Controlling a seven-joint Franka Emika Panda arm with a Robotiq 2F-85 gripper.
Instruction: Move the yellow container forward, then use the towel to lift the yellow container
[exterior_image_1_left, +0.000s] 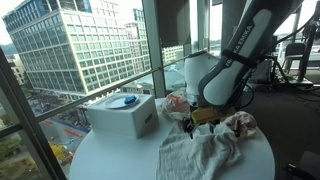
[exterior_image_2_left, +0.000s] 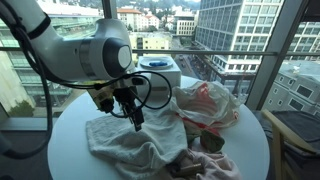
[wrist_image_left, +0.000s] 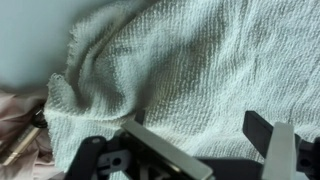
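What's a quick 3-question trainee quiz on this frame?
1. True or false: the gripper is shut on the towel.
2. Multiple choice: the white box stands
A. on top of the towel
B. on the table, off the towel
C. inside the plastic bag
3. Fill in: the round patch on the white box's top is ___.

Key:
1. False. In the wrist view the fingers are apart, with nothing between them, above the towel.
2. B
3. blue
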